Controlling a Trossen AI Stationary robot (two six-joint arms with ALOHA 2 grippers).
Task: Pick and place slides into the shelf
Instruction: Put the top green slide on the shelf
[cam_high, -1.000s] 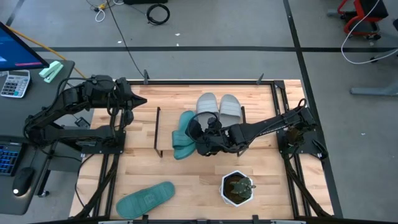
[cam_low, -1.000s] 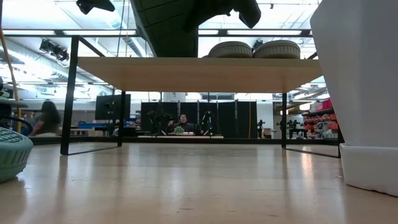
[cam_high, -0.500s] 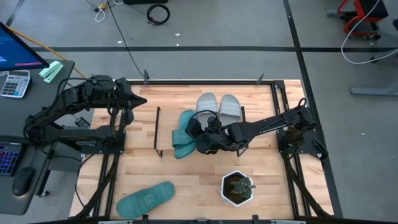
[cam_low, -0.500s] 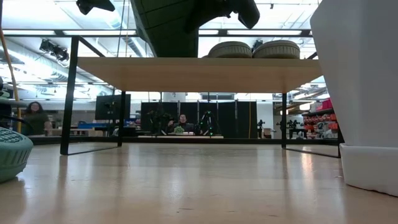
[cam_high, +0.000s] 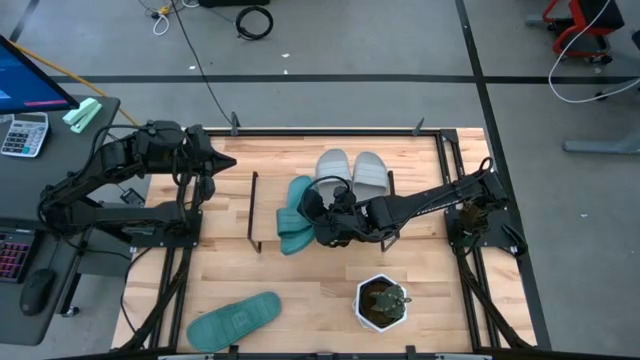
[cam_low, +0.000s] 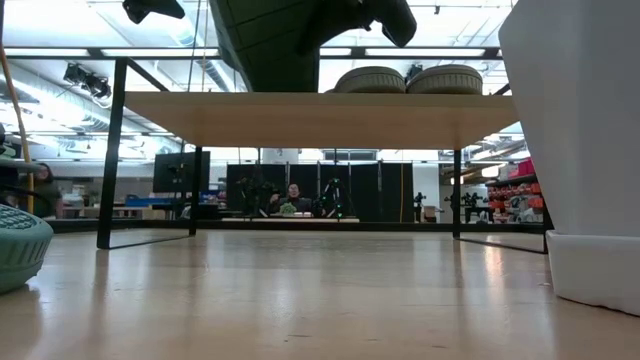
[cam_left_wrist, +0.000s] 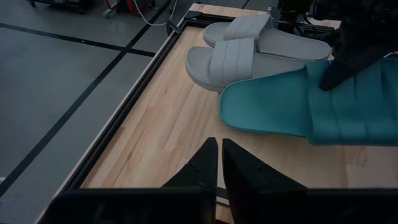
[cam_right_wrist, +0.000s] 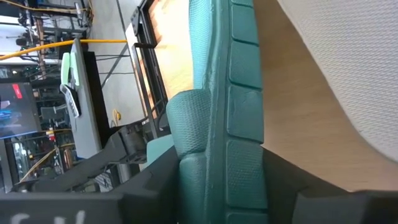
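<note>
The shelf (cam_low: 320, 120) stands mid-table, its light board on thin black legs. Two grey slides (cam_high: 352, 172) lie side by side, soles down, on its far part (cam_left_wrist: 249, 59). One teal slide (cam_high: 293, 222) is on the shelf's left part with my right gripper (cam_high: 318, 215) shut on it. The second teal slide (cam_high: 235, 320) lies on the table near the near-left corner. My left gripper (cam_high: 228, 161) hovers shut beyond the shelf's left end, touching nothing. My right gripper holds the teal slide at its strap part (cam_left_wrist: 339, 78), pinched between the two fingers (cam_right_wrist: 149, 186), with the ribbed side wall (cam_right_wrist: 242, 106) running out between them. It reaches in roughly level from the table's right. The slide's heel end (cam_left_wrist: 249, 106) lies on the shelf board.
A white pot with a small plant (cam_high: 382, 303) stands on the table near the shelf's near-right corner and fills the low view's right side (cam_low: 580, 150). Black frame rails run along the table edges. A desk with a calculator and monitor stands to the left.
</note>
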